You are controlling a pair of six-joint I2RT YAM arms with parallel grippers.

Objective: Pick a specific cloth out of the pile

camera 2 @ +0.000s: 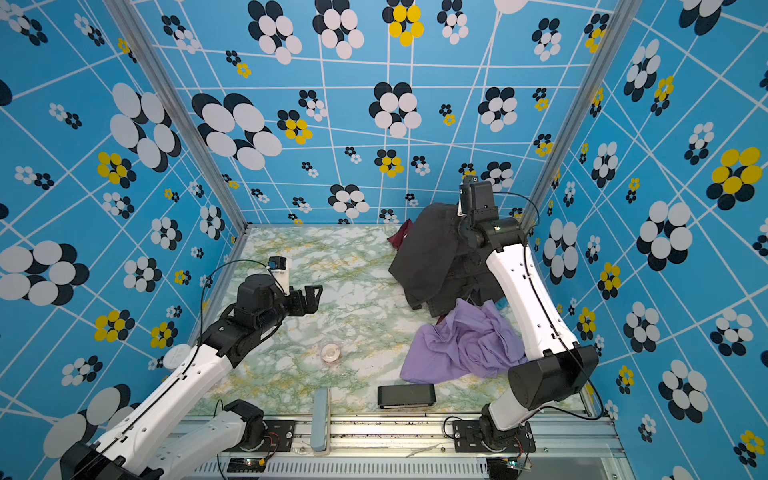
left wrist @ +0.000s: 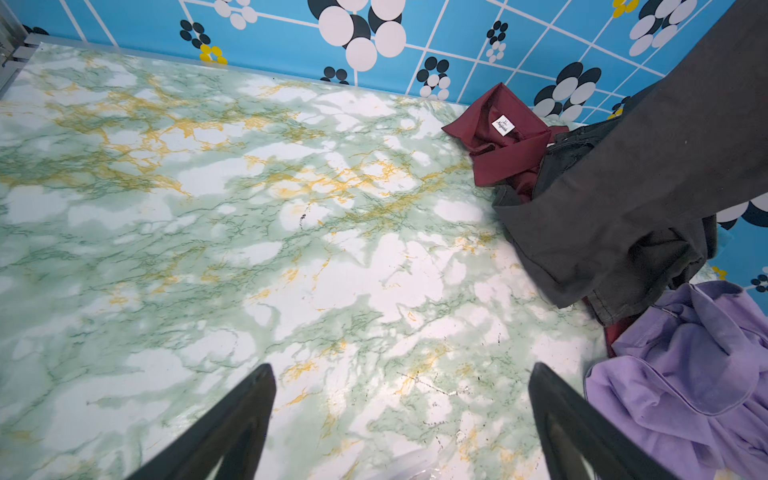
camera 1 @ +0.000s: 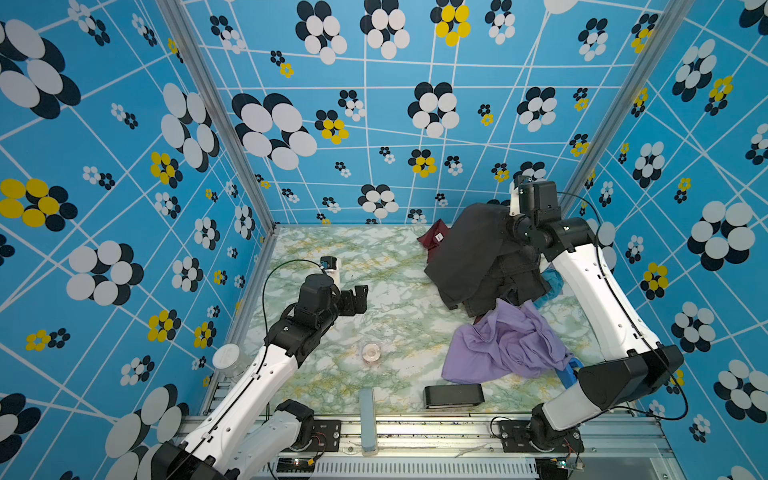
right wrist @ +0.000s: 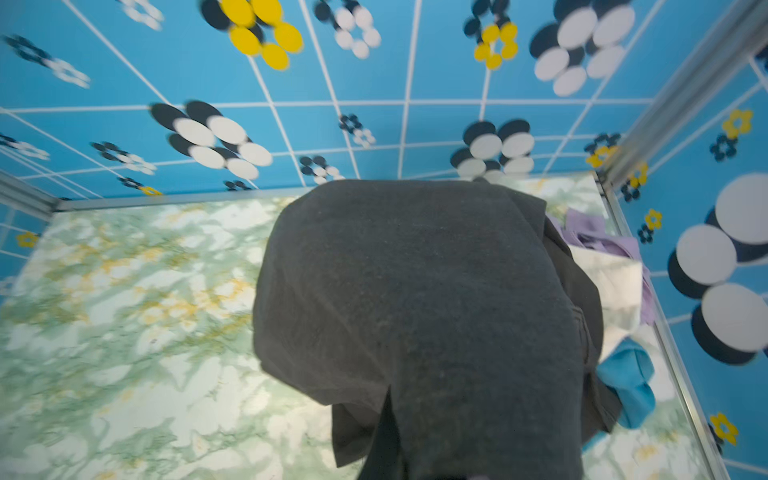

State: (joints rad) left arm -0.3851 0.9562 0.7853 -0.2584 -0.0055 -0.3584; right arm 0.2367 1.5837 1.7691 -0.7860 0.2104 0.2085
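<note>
The cloth [camera 1: 469, 249] [camera 2: 428, 249] is a large charcoal garment. It hangs from my raised right gripper [right wrist: 390, 449] at the back right and drapes down onto the pile [camera 1: 507, 345]. The right gripper is shut on the cloth, which fills the right wrist view [right wrist: 415, 311] and hides most of the fingers. The pile shows a lavender garment [left wrist: 685, 374], a maroon shirt with a white tag [left wrist: 503, 141] and a teal piece [right wrist: 627, 374]. My left gripper [camera 1: 359, 297] [left wrist: 401, 368] hovers open over bare table at the left, well apart from the pile.
A small clear round object [camera 1: 371, 353] lies mid-table. A black box [camera 1: 453, 395] and a grey-blue bar [camera 1: 368, 419] sit at the front edge. Blue patterned walls close the back and both sides of the marbled table [camera 1: 332, 249].
</note>
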